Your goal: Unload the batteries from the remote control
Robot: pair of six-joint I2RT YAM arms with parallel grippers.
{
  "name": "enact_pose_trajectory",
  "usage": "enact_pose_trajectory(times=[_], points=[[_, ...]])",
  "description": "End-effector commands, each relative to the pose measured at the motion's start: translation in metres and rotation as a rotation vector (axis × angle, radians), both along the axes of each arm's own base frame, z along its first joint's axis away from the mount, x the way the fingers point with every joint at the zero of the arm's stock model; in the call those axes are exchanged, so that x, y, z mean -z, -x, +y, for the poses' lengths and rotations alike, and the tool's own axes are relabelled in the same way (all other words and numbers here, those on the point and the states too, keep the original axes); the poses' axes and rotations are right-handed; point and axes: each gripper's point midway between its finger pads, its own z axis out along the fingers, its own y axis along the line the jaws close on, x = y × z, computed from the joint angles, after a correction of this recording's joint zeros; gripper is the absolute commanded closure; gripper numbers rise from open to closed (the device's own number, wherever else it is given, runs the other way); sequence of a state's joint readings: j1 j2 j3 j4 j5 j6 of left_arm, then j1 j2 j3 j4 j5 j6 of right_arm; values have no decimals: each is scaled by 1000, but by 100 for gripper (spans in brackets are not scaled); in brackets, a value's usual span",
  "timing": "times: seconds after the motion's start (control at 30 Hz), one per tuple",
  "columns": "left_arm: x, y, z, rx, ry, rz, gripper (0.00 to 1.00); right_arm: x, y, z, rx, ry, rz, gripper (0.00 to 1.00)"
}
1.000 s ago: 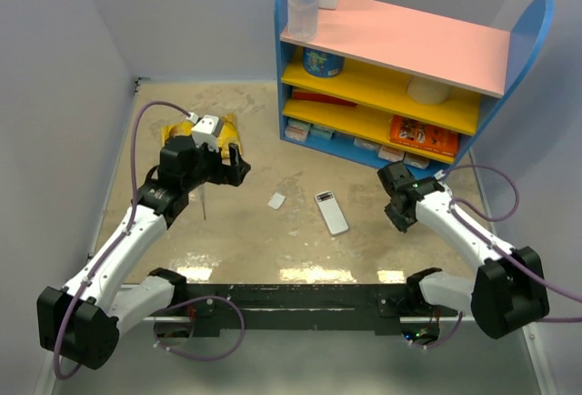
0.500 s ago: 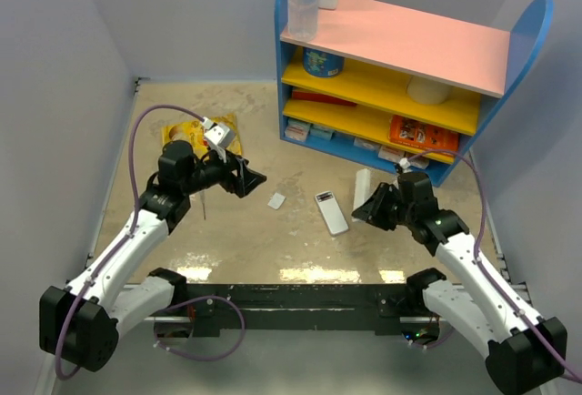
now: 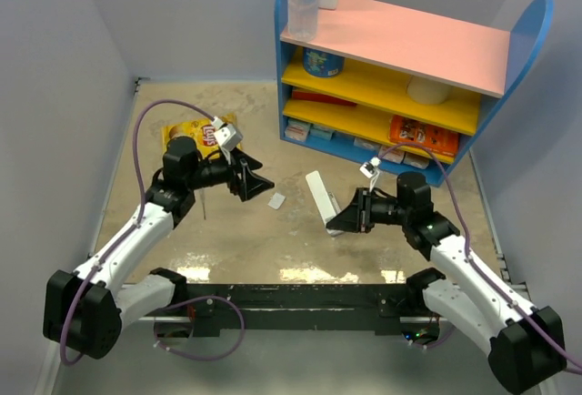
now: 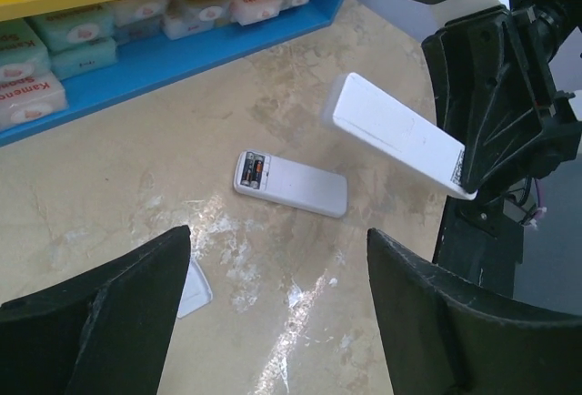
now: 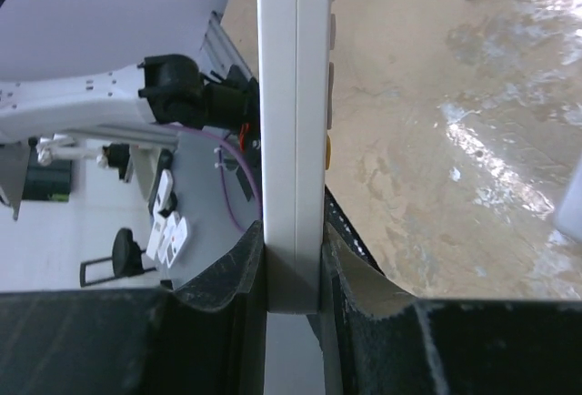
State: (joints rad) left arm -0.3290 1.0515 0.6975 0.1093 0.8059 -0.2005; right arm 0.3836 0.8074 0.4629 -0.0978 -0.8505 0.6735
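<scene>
Right pincer (image 5: 293,263) clamps a tilted white slab (image 4: 391,136), upper right. Left pincer (image 4: 277,236) gapes wide. Centre, remote control (image 4: 300,187) showing batteries (image 4: 255,172).

Top camera looks steeply down from six o'clock. Left wrist faces perhaps four o'clock, right wrist nine; all share the white slab (image 3: 318,193).

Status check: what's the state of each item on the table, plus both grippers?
remote: flat on table, back up, cover off
batteries: seated in remote
cover: detached, flat on table, apart from remote
white slab: lifted, tilted, clamped in right gripper
right gripper: shut on white slab
left gripper: open, empty
</scene>
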Motion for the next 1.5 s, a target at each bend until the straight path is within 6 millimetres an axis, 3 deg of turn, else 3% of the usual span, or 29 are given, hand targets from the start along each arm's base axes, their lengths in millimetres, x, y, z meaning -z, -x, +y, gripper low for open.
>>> enact_pose_trajectory(times=[0.0,0.03,0.13,0.3,0.6,1.0,1.47], points=[[-14,1,-12,79,35,-83,18,-23,12,27,-164,-96,-113,100],[-13,2,-14,89,20,-98,18,-23,20,36,-203,-96,-114,100],[-11,3,-21,124,-17,-118,15,-20,17,48,-212,-86,-106,100],[5,13,-28,177,-62,-118,11,-15,16,52,-228,-98,-95,100],[0,28,-39,258,-25,-149,6,-4,20,50,-232,-95,-77,100],[8,19,-48,298,-39,-121,8,-4,28,52,-274,-110,-69,100],[15,26,-54,359,-6,-55,14,-1,33,53,-289,-115,-62,100]])
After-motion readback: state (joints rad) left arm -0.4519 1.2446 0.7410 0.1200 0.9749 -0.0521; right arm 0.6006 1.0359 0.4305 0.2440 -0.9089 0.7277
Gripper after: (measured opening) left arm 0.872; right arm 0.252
